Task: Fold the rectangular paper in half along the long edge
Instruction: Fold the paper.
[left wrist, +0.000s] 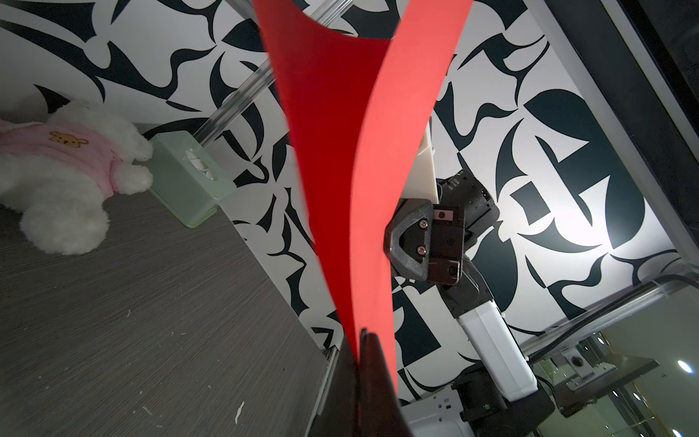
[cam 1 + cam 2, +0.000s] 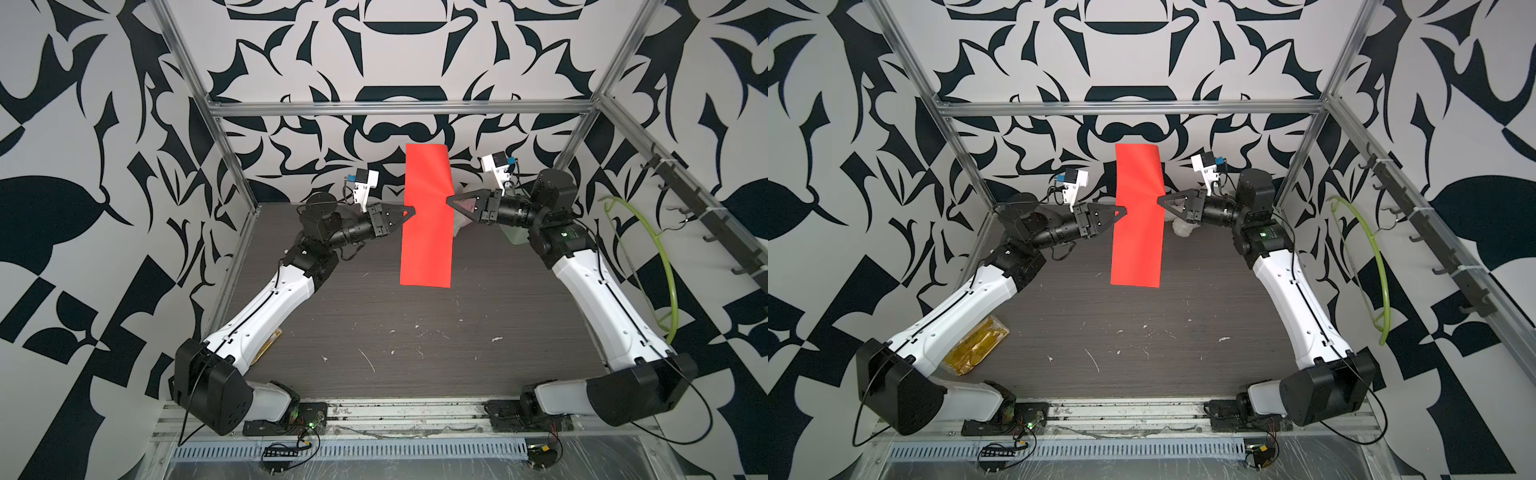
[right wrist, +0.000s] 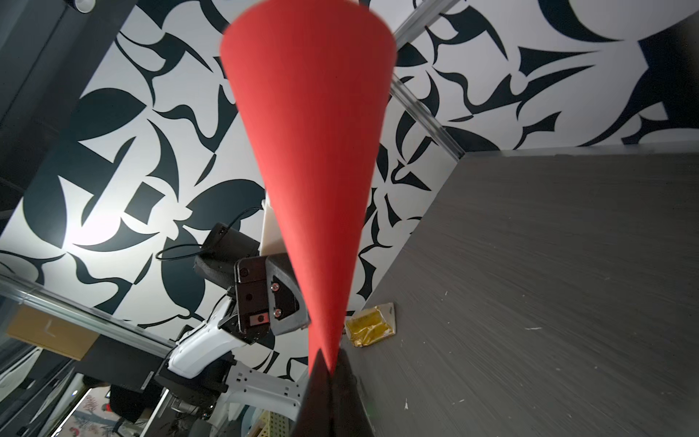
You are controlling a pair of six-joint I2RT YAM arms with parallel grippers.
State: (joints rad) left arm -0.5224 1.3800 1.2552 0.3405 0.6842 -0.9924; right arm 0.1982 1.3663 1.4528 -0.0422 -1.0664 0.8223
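Rectangular paper [image 2: 427, 216] is off the desk [image 2: 374, 332], hanging lengthwise in the air between the two end effectors.

Left end effector [image 2: 411, 211] is closed narrow, pinching one long edge about mid-length. Right end effector [image 2: 449, 201] is pinched likewise on the opposite edge. The sheet bows between them.

Wrist views: fingertips [image 1: 372, 378] are dark and blurred. In the left wrist view the sheet runs off the frame.

White plush bear [image 1: 64, 178] and pale green box [image 1: 189, 178] lie beyond the right end effector, mostly hidden in both top views. Yellow packet [image 2: 980, 345] is partly under the left arm [image 2: 955, 307].
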